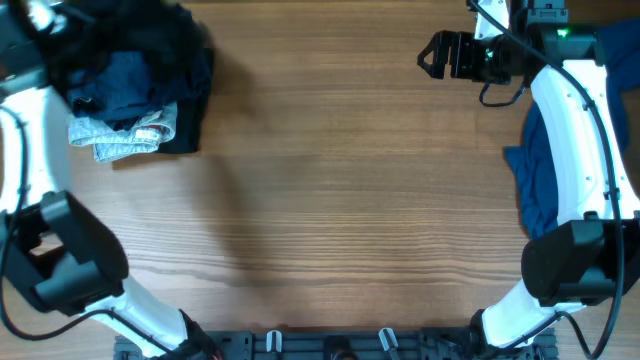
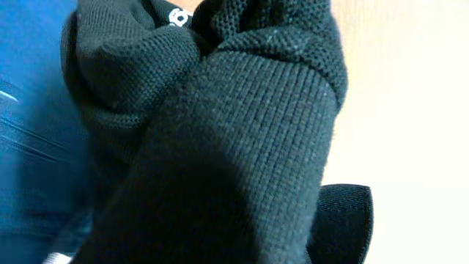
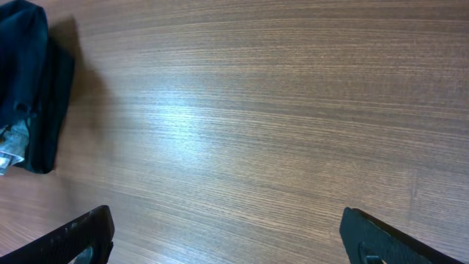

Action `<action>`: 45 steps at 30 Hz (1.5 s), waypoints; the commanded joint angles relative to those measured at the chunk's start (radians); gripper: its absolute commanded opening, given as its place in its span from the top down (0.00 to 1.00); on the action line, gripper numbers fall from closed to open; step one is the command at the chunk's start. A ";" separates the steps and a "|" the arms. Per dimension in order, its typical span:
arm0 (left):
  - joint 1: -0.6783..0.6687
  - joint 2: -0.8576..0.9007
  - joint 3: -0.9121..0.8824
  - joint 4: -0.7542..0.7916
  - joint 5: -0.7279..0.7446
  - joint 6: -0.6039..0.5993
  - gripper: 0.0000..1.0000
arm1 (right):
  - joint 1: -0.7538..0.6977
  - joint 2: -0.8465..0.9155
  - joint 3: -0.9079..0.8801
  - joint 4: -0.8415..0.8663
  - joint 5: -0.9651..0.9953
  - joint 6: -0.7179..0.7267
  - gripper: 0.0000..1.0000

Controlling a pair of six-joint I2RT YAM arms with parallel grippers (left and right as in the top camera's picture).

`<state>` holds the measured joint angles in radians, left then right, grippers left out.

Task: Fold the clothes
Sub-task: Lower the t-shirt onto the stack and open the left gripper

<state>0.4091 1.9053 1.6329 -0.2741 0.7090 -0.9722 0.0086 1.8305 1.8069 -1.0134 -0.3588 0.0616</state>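
Holding black shirt (image 2: 220, 147) bunched at 10 o'clock above denim pile (image 1: 120, 135), left gripper (image 1: 70, 25) clenched on it. Right gripper (image 1: 432, 55) at 1 o'clock, released, empty. I judge fabric soft, light, floppy: take shoulders or hem corners, not middle.

No wording can be read anywhere: the clearest mark is a small white logo (image 2: 179, 16) at the top of the black knitted soft-fabric shirt (image 2: 242, 147), half tucked into a fold and too cut off to make out.

Bright, even light; glare on the table (image 3: 183, 125); black shirt (image 2: 220, 147) partly blurred.
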 commanded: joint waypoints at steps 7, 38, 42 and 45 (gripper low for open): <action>0.090 -0.045 -0.013 0.021 -0.179 -0.140 0.96 | 0.000 0.011 -0.003 -0.029 -0.017 -0.009 0.01; -0.047 0.122 -0.145 0.362 -0.325 -0.320 0.96 | 0.000 0.011 -0.003 -0.087 -0.017 -0.063 0.00; -0.024 0.122 -0.145 0.139 -0.325 -0.287 0.96 | 0.000 0.011 -0.003 -0.085 -0.017 -0.063 0.00; -0.003 0.122 -0.145 0.000 -0.325 -0.288 0.96 | 0.000 0.011 -0.003 -0.076 -0.018 -0.061 0.00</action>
<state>0.3813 2.0407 1.4834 -0.1833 0.3714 -1.2976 0.0086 1.8305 1.8069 -1.0985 -0.3592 0.0200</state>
